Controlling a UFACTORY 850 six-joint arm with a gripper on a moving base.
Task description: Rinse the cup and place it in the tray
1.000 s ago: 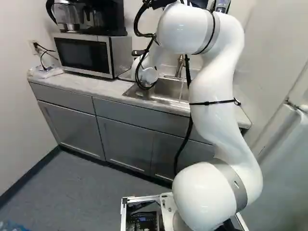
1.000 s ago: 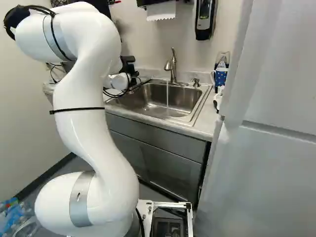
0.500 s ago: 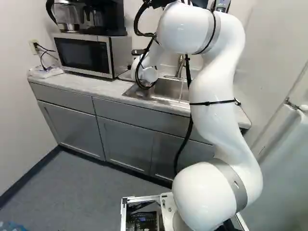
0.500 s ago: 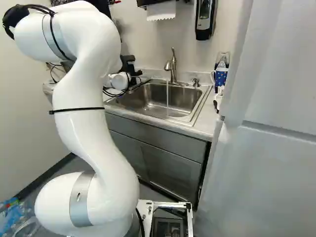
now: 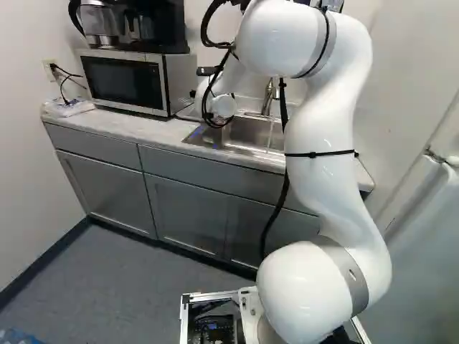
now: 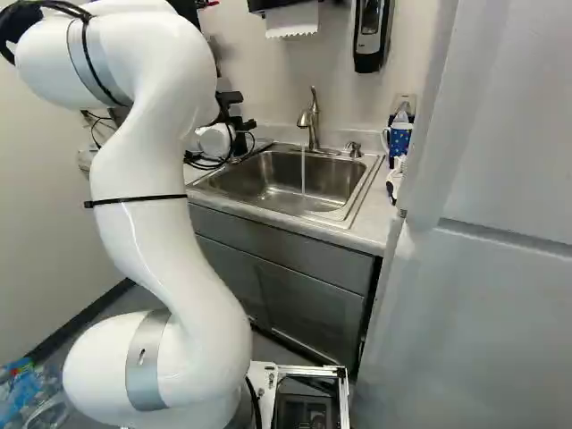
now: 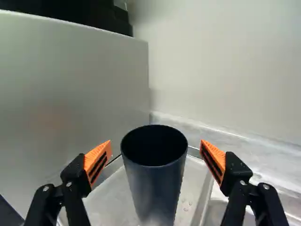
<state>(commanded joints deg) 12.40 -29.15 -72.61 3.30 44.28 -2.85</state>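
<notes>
In the right base view the gripper (image 6: 237, 118) shows as a dark shape past the arm, at the sink's left end. Seen from the wrist, the gripper (image 7: 156, 151) is open, one orange pad on either side of a dark, tapered cup (image 7: 155, 181), with a gap at each side. Upright and mouth up, the cup stands in the pale tray (image 7: 106, 202), where a few droplets lie beside it. The cup's foot is cut off from sight. Neither base view shows the cup clearly.
A thin stream runs from the faucet (image 6: 308, 121) into the sink (image 6: 286, 183). The microwave (image 5: 129, 80) stands close beside the tray, its side wall along one finger. Behind the tray is the wall. A blue patterned cup (image 6: 399, 138) stands right of the sink.
The upper arm and wrist have shifted slightly, rightward in the left base view, with the upper arm leftward in the right base view. The base has not moved.
</notes>
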